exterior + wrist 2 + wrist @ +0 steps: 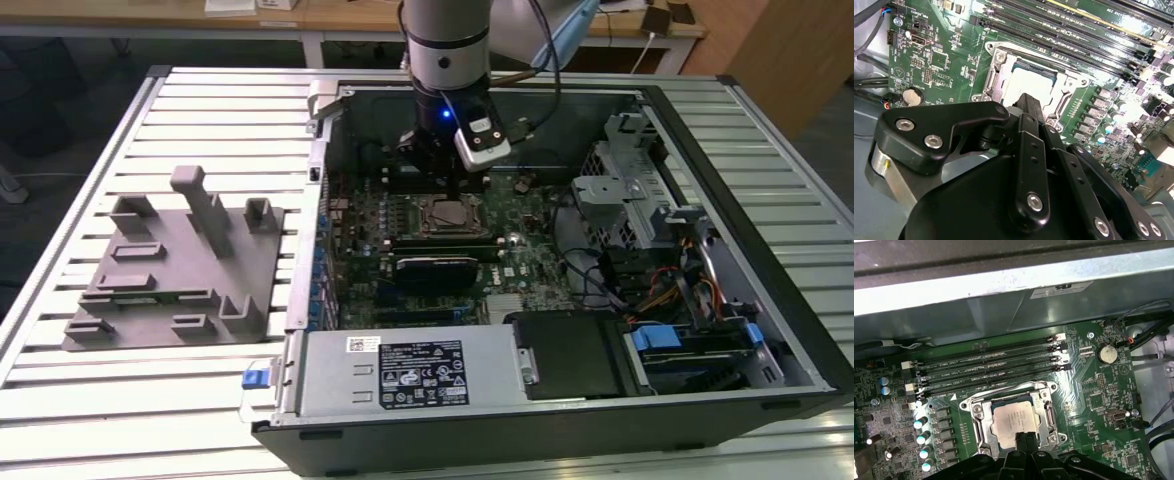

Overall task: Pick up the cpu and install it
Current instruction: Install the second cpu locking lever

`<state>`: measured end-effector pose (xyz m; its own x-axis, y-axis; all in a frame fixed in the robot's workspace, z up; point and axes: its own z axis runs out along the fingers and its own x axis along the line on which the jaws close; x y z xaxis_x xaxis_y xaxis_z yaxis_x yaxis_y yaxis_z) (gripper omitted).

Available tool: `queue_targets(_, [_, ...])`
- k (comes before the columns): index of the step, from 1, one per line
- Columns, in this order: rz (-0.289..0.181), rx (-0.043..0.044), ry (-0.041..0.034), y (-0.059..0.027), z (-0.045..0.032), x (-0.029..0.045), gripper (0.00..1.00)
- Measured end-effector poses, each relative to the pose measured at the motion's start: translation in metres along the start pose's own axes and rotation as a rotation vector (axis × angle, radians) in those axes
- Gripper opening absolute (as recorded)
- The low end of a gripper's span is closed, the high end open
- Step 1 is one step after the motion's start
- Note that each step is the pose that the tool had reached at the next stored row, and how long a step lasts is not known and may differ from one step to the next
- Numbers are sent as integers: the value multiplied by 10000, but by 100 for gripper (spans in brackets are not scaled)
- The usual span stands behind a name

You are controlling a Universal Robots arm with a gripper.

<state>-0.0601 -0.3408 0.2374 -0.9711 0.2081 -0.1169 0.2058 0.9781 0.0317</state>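
Two fingertips of my gripper (1025, 436) press together with nothing between them, just above the cpu (1013, 421), which sits in its metal-framed socket (979, 426) on the green motherboard (1094, 405), beside the memory slots (989, 371)

- Exterior view: high up, looking down steeply over the open computer case (561, 250) on the slatted table (80, 400), whole scene in frame.
- First wrist view: close above the motherboard (1094, 405), facing down past the gripper (1025, 436) at the socket (1013, 420).
- Second wrist view: closer still, peering over the gripper linkage (1026, 165) from the opposite side.
- Shared by all 3: socket and memory slots (989, 367).
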Motion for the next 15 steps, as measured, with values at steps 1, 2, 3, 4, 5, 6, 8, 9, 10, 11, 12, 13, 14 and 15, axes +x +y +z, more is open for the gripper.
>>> queue_targets(1, [0, 0, 0, 0, 0, 1, 11])
queue_targets(2, [-1, -1, 0, 0, 0, 1, 11])
queue_targets(3, [-1, -1, 0, 0, 0, 1, 11])
queue_targets(4, [-1, -1, 0, -2, 0, 1, 11])
queue_targets(5, [-3, -1, 1, -7, 0, 0, 11])
queue_targets(6, [-3, -2, 0, -13, 0, -1, 11])
queue_targets(8, [-3, -1, 1, -35, 0, -6, 11])
queue_targets(9, [-3, -1, 1, -48, 0, -9, 11])
queue_targets(10, [-3, -2, -1, -61, 0, -12, 11])
queue_targets(11, [-3, -3, -1, -76, 0, -15, 11])
queue_targets(12, [-3, -2, 0, -91, 0, -18, 11])
queue_targets(13, [-3, -3, 0, -105, 0, -21, 11])
queue_targets(14, [-2, -3, 0, -119, 0, -24, 11])
queue_targets(15, [-2, -3, 0, -134, -1, -27, 11])
